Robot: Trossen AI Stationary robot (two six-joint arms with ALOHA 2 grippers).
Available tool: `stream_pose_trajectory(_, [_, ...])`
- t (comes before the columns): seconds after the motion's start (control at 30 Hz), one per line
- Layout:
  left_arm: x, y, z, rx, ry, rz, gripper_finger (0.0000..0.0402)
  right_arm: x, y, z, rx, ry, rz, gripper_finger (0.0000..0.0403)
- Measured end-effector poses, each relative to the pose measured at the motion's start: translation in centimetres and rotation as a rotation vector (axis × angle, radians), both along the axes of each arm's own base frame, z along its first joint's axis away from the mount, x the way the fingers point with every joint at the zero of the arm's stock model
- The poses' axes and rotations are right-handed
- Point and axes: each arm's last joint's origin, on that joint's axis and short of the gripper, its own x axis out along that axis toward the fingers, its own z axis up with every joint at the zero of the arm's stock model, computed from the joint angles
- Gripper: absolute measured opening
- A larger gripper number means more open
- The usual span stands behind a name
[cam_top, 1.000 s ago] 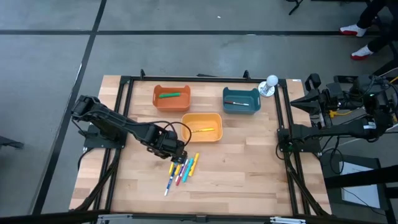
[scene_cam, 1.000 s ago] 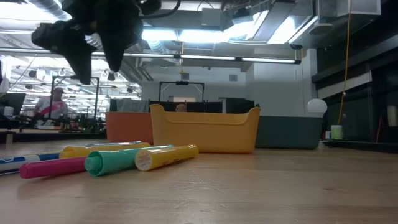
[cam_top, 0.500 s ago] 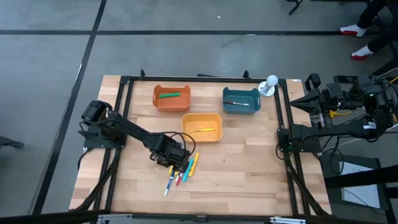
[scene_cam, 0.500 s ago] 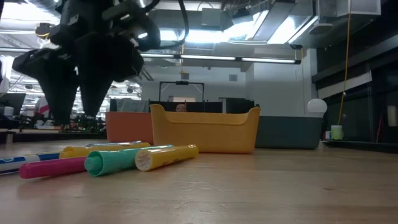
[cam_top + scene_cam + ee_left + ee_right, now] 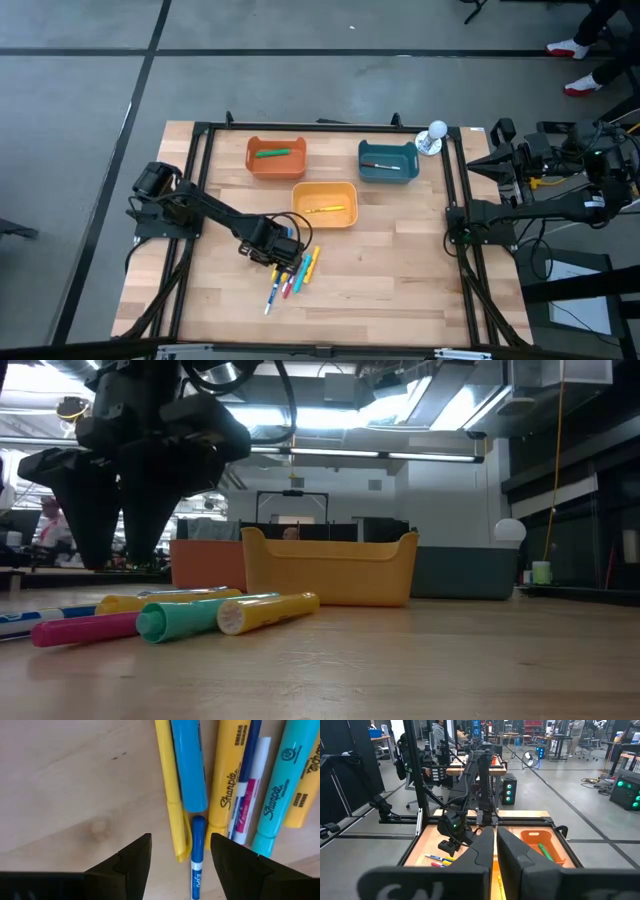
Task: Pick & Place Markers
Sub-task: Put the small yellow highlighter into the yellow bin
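Table (image 5: 400, 270) of light wood fills the middle of the high view, with a black frame around it; on its left side the left arm reaches toward the centre, and the right arm waits folded at the right edge of the frame, off the wood.

Three bins stand in the upper half of the table: the orange bin (image 5: 276, 156) at upper left with a green marker (image 5: 278, 152) inside; the teal bin (image 5: 388, 161) at upper right with one thin marker in it (its colour I cannot tell); the yellow bin (image 5: 324, 204) just below and between them, holding a yellow marker (image 5: 331, 209).

The left gripper (image 5: 283, 252) hangs over the upper end of the loose markers (image 5: 296, 272), which lie side by side in the lower centre of the table; its fingers (image 5: 134, 857) are spread apart and hold nothing; in the left wrist view the gap between them is over a yellow marker (image 5: 171, 780) and a thin blue-capped pen (image 5: 197, 855).

The right gripper (image 5: 495, 851) has its two fingers nearly pressed together, with nothing between them.

In the low view a pink marker (image 5: 85, 628), a green one (image 5: 200, 617) and a yellow one (image 5: 265, 610) lie at lower left on the wood, in front of the yellow bin.
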Motion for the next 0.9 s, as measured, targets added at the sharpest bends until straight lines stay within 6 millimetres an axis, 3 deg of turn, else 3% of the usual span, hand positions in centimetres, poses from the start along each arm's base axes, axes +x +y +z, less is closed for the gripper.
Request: stream_pose_trajectory(0.9, [0.1,-0.8,-1.9,0.025,0.071,0.019,0.0196,0.0,0.0,0.0,0.0,0.0,0.0,0.0023])
